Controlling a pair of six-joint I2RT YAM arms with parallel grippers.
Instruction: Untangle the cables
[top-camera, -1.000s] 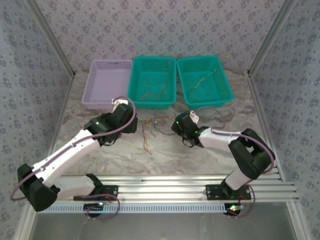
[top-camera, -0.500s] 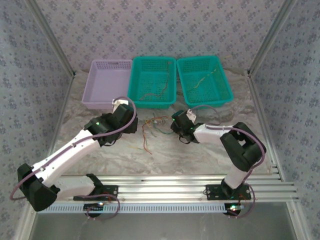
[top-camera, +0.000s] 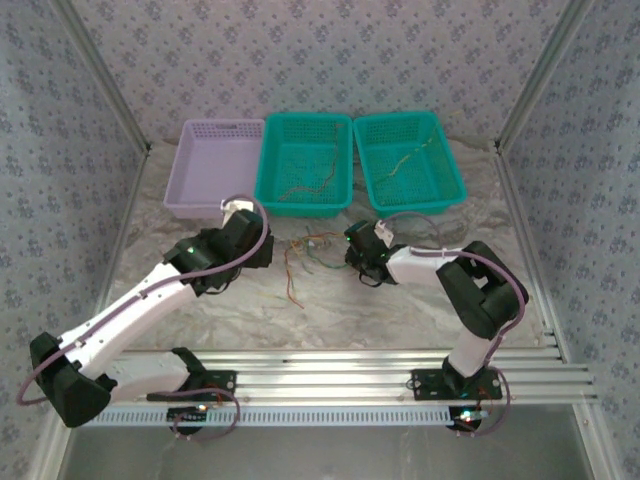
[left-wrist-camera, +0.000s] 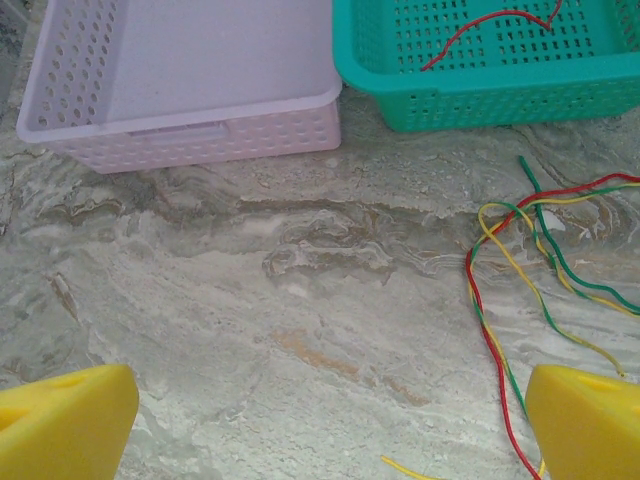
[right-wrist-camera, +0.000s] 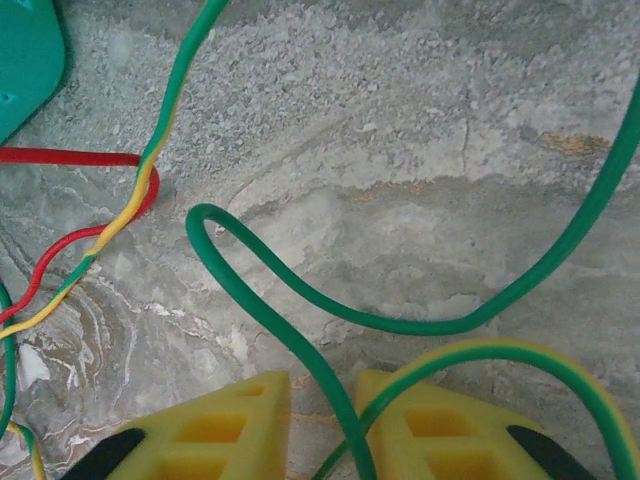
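Note:
The cables (top-camera: 305, 256) lie in a loose tangle of red, green and yellow strands on the marble table, between the two arms. In the left wrist view this tangle (left-wrist-camera: 500, 300) runs along the right side. My left gripper (left-wrist-camera: 330, 425) hovers wide open over bare table just left of it, and from above it (top-camera: 264, 250) sits left of the tangle. My right gripper (right-wrist-camera: 325, 425) is low at the tangle's right edge (top-camera: 350, 256). Its jaws stand a narrow gap apart with a green cable (right-wrist-camera: 260, 300) running between them. A yellow-green striped cable (right-wrist-camera: 150, 170) and a red cable (right-wrist-camera: 70, 157) lie beyond.
Three baskets stand along the back: a lilac one (top-camera: 222, 124), a middle teal one (top-camera: 305, 117) with a loose wire (top-camera: 300, 186) in it, and a right teal one (top-camera: 400, 116) with another wire (top-camera: 410, 156). Aluminium rails run along the near edge.
The right gripper has slid a little left to the tangle, and its jaws have narrowed around the green cable. The left arm has hardly moved.

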